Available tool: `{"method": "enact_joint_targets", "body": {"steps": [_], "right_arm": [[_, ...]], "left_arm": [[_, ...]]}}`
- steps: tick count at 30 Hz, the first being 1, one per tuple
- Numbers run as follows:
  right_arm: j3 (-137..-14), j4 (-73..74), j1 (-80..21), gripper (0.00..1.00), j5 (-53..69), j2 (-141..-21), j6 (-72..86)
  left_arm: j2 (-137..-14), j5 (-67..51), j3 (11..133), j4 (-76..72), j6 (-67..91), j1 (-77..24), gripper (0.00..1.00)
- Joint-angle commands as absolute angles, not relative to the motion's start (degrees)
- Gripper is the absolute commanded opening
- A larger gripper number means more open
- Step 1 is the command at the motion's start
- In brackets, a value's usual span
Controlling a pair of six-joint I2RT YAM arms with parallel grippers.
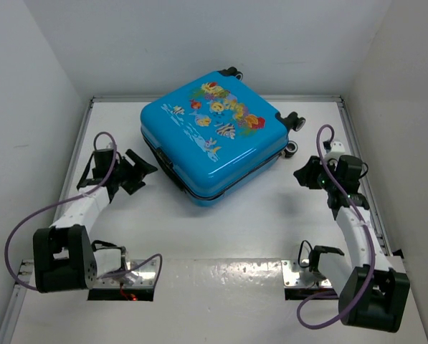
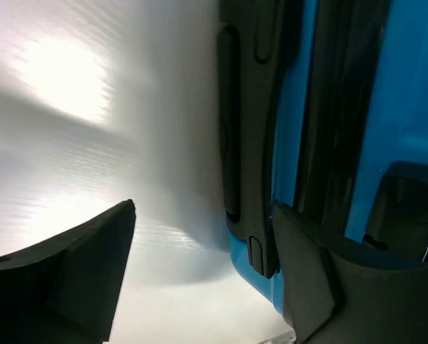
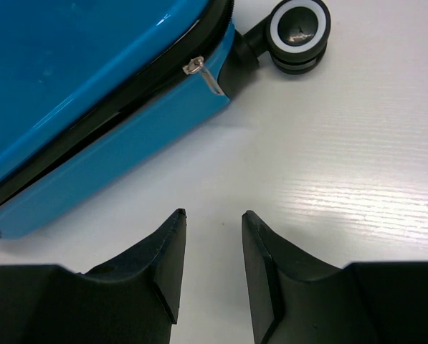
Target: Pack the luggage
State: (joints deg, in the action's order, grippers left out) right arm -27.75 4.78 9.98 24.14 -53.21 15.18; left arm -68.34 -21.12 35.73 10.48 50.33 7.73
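The luggage [image 1: 212, 135], a bright-blue hard-shell suitcase with cartoon fish prints, lies flat and closed in the middle of the white table, wheels [image 1: 294, 122] toward the right. My left gripper [image 1: 143, 169] is open and empty just left of its handle side; the left wrist view shows the black handle [image 2: 246, 136] close ahead. My right gripper [image 1: 303, 174] is open and empty, right of the case below the wheels. The right wrist view shows the blue shell [image 3: 77, 93], a silver zipper pull [image 3: 203, 73] and one wheel [image 3: 297, 27].
White walls enclose the table on the left, back and right. A raised rim [image 1: 214, 99] runs along the back edge. Two metal base plates [image 1: 135, 269] sit at the near edge.
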Motion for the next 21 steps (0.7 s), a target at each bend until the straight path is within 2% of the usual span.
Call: {"method": "enact_joint_targets", "body": {"steps": [1,4,7,18,20,21], "right_arm": [[-30.94,1.23,10.98,0.37,25.40,-54.31,15.55],[-30.68,0.97,11.25,0.37,25.75,-54.32,15.91],[-30.67,1.14,11.25,0.37,26.02,-54.32,15.82],[-30.85,2.37,12.13,0.37,26.54,-54.49,14.50],[-30.67,1.85,12.13,0.37,26.80,-54.49,14.85],[-30.59,1.85,12.13,0.37,26.89,-54.58,14.85]], "left_arm": [[-67.93,-17.76,37.34,8.35,51.50,5.19,0.78],[-71.71,-17.23,40.07,7.82,52.03,3.60,0.75],[-75.84,-15.83,42.00,6.78,52.73,1.76,0.67],[-88.23,-16.09,43.42,0.26,56.60,-4.83,0.62],[-89.99,-13.47,43.42,1.48,55.99,-5.36,0.53],[-91.83,-11.79,43.94,2.63,55.99,-5.36,0.44]]}}
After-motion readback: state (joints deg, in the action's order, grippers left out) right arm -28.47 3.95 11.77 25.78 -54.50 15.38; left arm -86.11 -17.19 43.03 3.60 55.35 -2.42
